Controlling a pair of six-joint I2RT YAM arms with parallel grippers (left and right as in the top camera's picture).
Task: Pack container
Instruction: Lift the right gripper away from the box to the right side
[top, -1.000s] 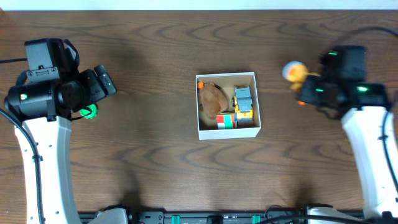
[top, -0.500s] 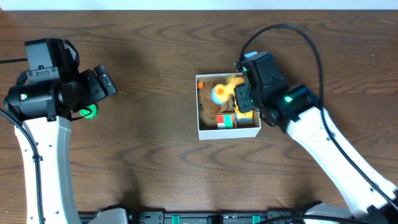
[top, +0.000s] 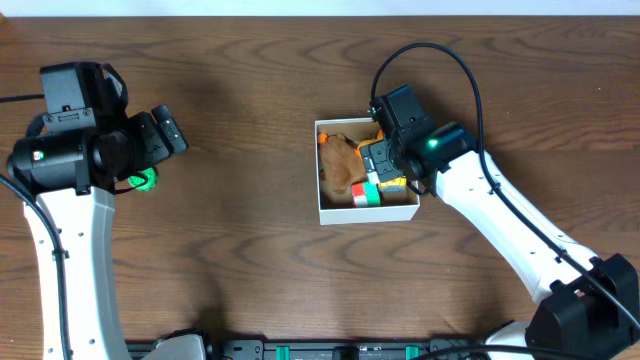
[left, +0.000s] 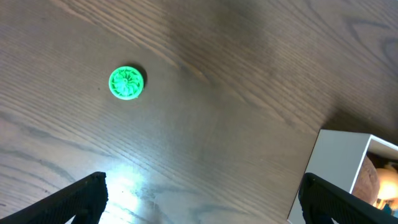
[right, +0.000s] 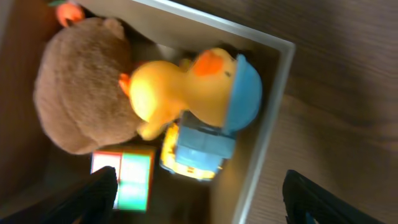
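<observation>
The container (top: 365, 212) is a small white-walled box at the table's middle; its wall (right: 268, 118) runs down the right wrist view. Inside lie a brown plush toy (right: 78, 93), a coloured cube (right: 121, 180) and a blue-and-yellow toy truck (right: 199, 152). A yellow duck with a blue cap (right: 193, 93) rests on the truck, leaning against the plush. My right gripper (right: 202, 202) hovers open over the box's right half (top: 385, 158), holding nothing. My left gripper (top: 165, 130) hangs open at the far left, with bare wood between its fingers (left: 81, 199).
A small green disc (top: 145, 181) lies on the wood under the left arm and shows in the left wrist view (left: 126, 83). The container's white corner (left: 339, 168) sits at that view's right edge. A black cable (top: 440, 60) loops above the right arm.
The right arm swung from the far right, carrying the duck, to over the container. Its jaws went from shut to open and the duck now lies in the box. The left arm stayed still.
</observation>
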